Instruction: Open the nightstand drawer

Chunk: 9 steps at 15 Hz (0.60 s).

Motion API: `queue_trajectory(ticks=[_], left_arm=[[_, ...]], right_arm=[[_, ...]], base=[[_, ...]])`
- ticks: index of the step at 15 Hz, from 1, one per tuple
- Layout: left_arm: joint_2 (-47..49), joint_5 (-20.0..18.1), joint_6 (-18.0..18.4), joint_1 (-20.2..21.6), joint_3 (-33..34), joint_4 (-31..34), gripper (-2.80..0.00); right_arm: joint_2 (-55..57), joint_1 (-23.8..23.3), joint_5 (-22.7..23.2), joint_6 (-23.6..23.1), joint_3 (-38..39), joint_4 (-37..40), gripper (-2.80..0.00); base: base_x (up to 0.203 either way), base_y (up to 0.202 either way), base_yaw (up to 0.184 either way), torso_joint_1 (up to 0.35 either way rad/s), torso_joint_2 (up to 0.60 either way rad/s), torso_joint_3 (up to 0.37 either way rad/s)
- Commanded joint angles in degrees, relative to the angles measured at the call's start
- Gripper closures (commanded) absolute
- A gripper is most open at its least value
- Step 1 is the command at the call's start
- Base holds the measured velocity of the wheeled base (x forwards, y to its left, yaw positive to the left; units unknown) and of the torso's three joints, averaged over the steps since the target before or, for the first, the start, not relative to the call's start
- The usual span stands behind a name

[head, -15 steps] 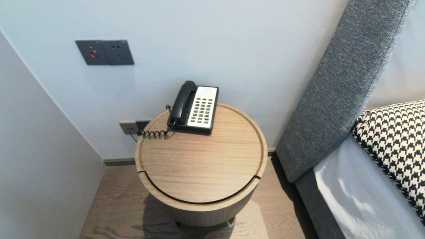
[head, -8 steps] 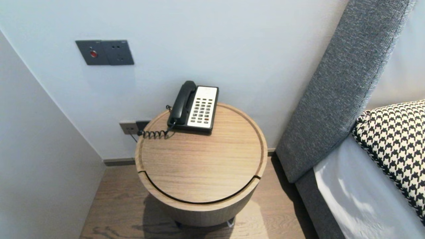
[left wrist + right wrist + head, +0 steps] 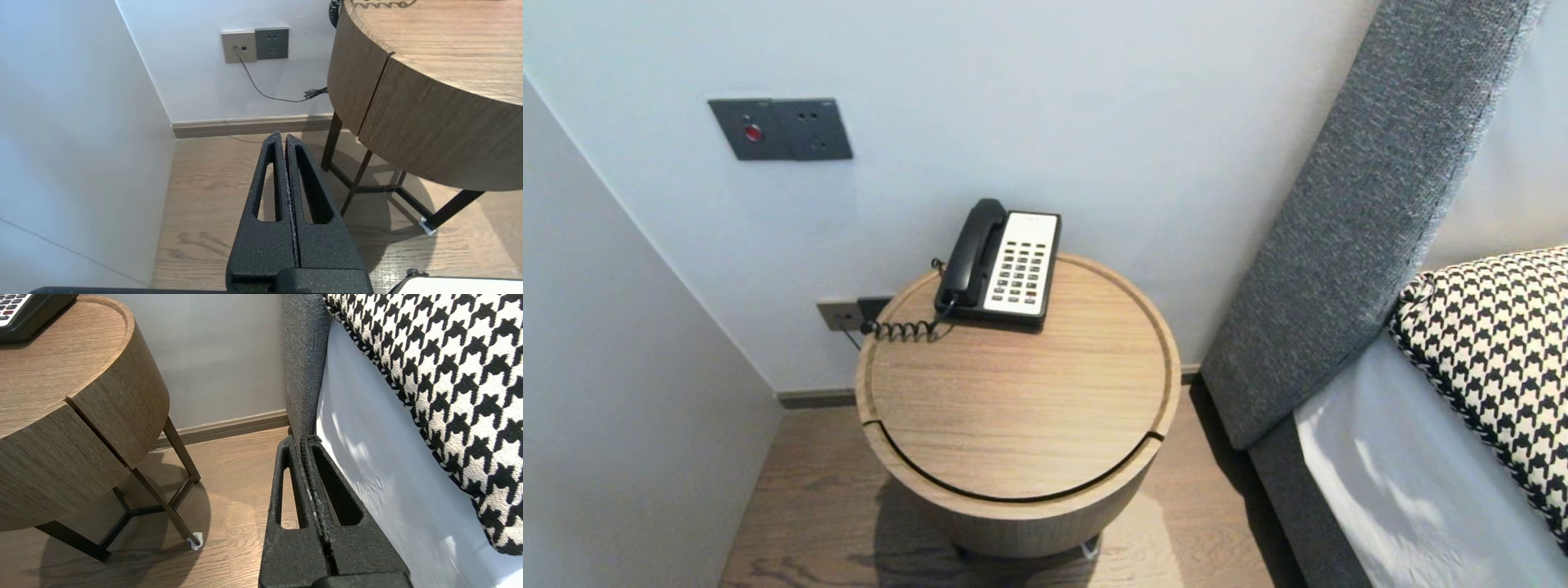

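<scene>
"Oak-toned worktop [image 3: 1021, 408]: what sits on it?"
"Only the telephone [image 3: 1017, 273], at its far edge, handset [image 3: 970, 245] cradled and untouched (the curved drawer front [image 3: 1013, 518] looks shut, contents hidden)."
"And the arms?"
"Left gripper [image 3: 284, 136] hangs low, left of the worktop. Right gripper [image 3: 301, 439] is between worktop and bed [image 3: 367, 469]. Both jaws are together, empty."

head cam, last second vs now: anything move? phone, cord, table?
No visible change. The telephone sits at the back of the round table, handset cradled, coiled cord at the table's left edge, as before. Neither arm enters the head view; the left gripper and right gripper are shut, low beside the table.
</scene>
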Motion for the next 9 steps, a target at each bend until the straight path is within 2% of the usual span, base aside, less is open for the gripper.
queue_trajectory(ticks=[1, 9], left_arm=[[0.0, 0.0, -0.4, 0.0, 0.2, 0.1, 0.0], [0.0, -0.2, -0.6, 0.0, 0.2, 0.1, 0.0]], right_arm=[[-0.1, 0.0, 0.0, 0.0, 1.4, -0.1, 0.0], [-0.1, 0.0, 0.0, 0.0, 1.4, -0.1, 0.0]], base=[[0.0, 0.0, 0.0, 0.0, 0.0, 0.0], [0.0, 0.0, 0.0, 0.0, 0.0, 0.0]])
